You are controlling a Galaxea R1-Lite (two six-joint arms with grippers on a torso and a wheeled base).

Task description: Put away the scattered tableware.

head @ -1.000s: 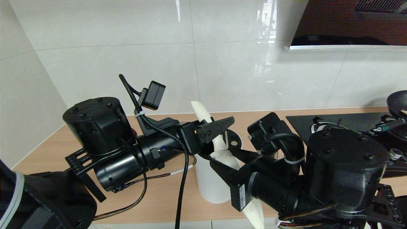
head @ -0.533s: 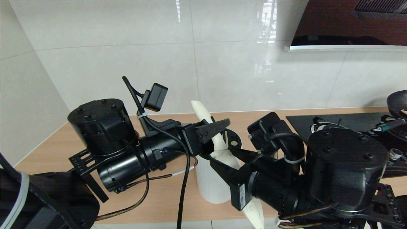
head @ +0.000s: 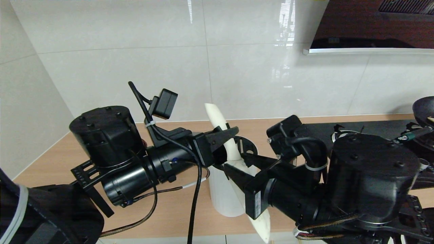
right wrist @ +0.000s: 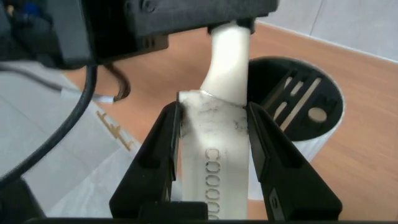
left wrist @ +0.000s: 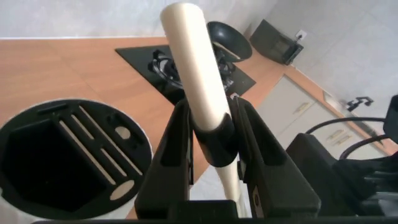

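The left arm reaches in level from the left, and its hand (head: 228, 144) is pinched on the cream handle of a white knife (head: 217, 118). The right arm comes in from the right, and its hand (head: 237, 163) is clamped on the knife's blade just below. The knife slants, handle up towards the wall, over a white round holder (head: 223, 196) with a black slotted top, which stands on the wooden worktop (head: 51, 159).

Bright, even light all round me.
Window glare streaks the glossy wall tiles (head: 284, 23); counter (head: 47, 164) shadows are soft; the nearest parts in my wrist views look blurred.
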